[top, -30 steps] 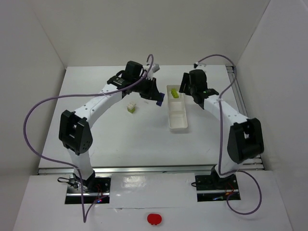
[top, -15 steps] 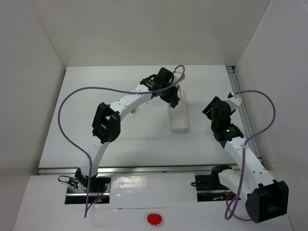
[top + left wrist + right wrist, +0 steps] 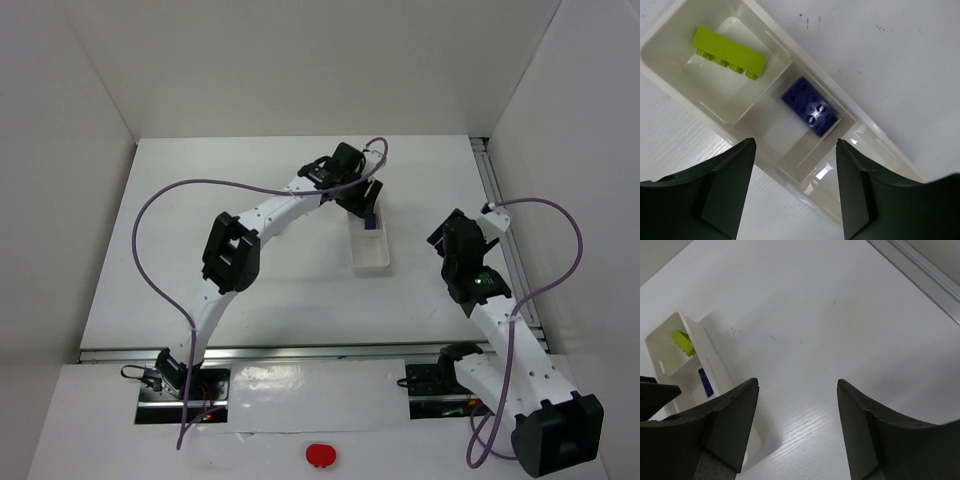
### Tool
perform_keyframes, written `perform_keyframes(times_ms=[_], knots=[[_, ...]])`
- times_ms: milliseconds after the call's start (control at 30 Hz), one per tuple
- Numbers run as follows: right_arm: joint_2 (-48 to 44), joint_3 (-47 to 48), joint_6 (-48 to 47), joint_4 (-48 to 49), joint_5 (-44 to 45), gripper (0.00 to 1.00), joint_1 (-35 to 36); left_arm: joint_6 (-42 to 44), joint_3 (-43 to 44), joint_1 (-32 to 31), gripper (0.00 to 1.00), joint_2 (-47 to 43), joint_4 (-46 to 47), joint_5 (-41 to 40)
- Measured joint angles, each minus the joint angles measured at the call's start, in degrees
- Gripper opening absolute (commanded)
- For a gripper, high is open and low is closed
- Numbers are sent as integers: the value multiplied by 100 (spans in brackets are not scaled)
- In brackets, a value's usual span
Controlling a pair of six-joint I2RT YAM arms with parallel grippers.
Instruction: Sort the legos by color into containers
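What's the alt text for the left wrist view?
In the white tray, a yellow-green brick lies in the end compartment and a dark blue brick in the next. The open left gripper frames the bottom, holding nothing.

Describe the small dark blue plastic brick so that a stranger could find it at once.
Find the long narrow white plastic tray under the left gripper. The dark blue brick lies in its middle compartment. Its neighbour, the yellow-green brick in the end compartment, is longer, slimmer and far lighter.
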Motion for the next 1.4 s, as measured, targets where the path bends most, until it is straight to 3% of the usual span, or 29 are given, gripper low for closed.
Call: perform_keyframes(times_ms=[267, 433, 567, 767, 1000, 1400], knots=[[363, 0, -39, 96, -181, 71, -39, 26, -435, 0, 74, -671, -66, -273], [498, 2, -103, 216, -382, 71, -42, 26, -1405, 120, 100, -2028, -125, -933], [656, 2, -129, 330, -603, 71, -50, -26, -1917, 605, 100, -2629, -249, -1318], [822, 2, -149, 498, -844, 73, -50, -212, -2837, 1368, 100, -2496, -518, -1541], [835, 2, -168, 533, -938, 73, -50, -328, -3189, 1539, 100, -2151, -603, -1495], [887, 2, -168, 540, -981, 73, -50, -450, -3292, 1626, 75, -1845, -409, -1443]])
